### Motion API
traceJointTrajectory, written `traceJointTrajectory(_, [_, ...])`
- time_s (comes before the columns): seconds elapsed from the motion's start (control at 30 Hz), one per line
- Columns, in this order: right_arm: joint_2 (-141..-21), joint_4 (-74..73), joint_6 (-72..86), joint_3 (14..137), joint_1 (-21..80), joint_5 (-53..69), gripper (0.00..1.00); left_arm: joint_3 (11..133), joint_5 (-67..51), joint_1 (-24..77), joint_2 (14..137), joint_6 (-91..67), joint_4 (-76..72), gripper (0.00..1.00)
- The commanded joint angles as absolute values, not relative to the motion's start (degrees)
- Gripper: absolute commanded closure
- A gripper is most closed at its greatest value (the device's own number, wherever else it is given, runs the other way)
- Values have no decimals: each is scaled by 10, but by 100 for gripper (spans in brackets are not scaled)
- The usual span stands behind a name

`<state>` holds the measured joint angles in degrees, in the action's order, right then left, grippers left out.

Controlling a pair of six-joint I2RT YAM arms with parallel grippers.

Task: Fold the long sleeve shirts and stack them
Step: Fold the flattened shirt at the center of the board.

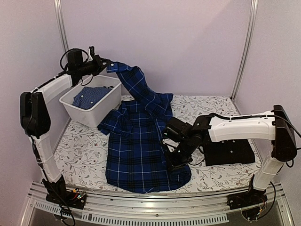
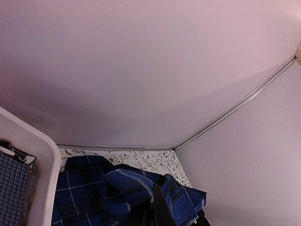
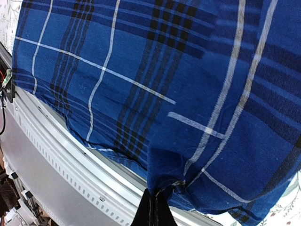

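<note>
The top camera looks down from high behind the near edge of the surface [image 1: 216, 106], taking in all of it up to the back wall [image 1: 178, 42]. The left wrist camera faces that wall's corner, with the bin [image 2: 42, 155] rim at its left. The right wrist camera sits very close over the plaid shirt [image 3: 141, 70], by the front rail [image 3: 70, 160]. All three views share the shirt.
</note>
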<state>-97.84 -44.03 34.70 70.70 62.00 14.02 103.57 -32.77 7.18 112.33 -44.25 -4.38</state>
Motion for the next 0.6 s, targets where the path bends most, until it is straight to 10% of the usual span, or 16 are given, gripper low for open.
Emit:
traceJointTrajectory(0.0, [-1020,-424,312,745,622,174,99,972,-329,74,1094,-436,-10,100])
traceJointTrajectory(0.57, [-1025,-431,269,738,622,234,87,954,-281,70,1068,-445,10,100])
